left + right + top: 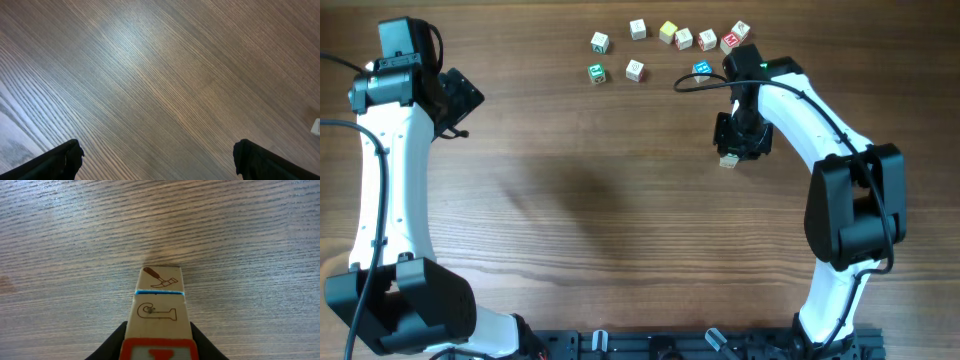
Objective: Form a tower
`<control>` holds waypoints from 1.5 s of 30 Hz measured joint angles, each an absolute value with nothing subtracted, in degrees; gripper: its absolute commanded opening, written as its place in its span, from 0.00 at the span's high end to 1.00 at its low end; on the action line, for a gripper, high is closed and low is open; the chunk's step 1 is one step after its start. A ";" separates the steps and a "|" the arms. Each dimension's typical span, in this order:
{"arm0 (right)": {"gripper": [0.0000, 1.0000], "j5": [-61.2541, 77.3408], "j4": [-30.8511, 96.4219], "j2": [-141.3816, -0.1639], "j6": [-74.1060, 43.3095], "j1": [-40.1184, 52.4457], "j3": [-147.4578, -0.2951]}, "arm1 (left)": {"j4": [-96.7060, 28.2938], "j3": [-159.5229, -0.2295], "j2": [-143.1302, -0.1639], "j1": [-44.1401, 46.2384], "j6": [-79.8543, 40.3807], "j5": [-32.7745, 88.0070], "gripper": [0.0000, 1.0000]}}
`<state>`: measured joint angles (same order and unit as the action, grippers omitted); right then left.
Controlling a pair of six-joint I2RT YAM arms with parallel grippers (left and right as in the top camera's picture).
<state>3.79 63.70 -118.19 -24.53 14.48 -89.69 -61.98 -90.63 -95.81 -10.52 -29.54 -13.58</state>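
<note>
Gripping the upright tower between the right fingers, directly under that wrist on the table, just robot-side of the loose cubes, while holding the left fingers spread wide and empty well off beyond those cubes' left end, making the right arm nearer.

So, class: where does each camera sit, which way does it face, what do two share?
Overhead: above the table, facing straight down; both arms and cubes show.
Left wrist: on the left arm, facing bare wood; open left claw shows.
Right wrist: on the right arm, facing down the tower; right claw grips it.
Shared: the tower, in overhead and right wrist.
</note>
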 measured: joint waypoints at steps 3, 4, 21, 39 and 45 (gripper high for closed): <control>0.59 3.79 63.61 -118.19 -24.34 14.48 -89.69 | -61.98 -90.63 -95.81 -10.52 -29.54 -13.56 0.00; 0.58 3.79 63.57 -118.19 -24.32 14.48 -89.69 | -61.98 -90.63 -95.81 -10.52 -29.54 -13.58 0.00; 0.55 4.05 63.79 -118.19 -25.47 14.48 -89.69 | -61.98 -90.63 -95.81 -10.52 -29.54 -13.56 0.00; 0.56 5.15 63.77 -118.19 -27.44 14.48 -89.69 | -61.98 -90.63 -95.81 -10.52 -29.54 -13.58 0.00; 0.56 5.15 63.83 -118.19 -27.88 14.48 -89.69 | -61.98 -90.63 -95.81 -10.52 -29.54 -13.58 0.00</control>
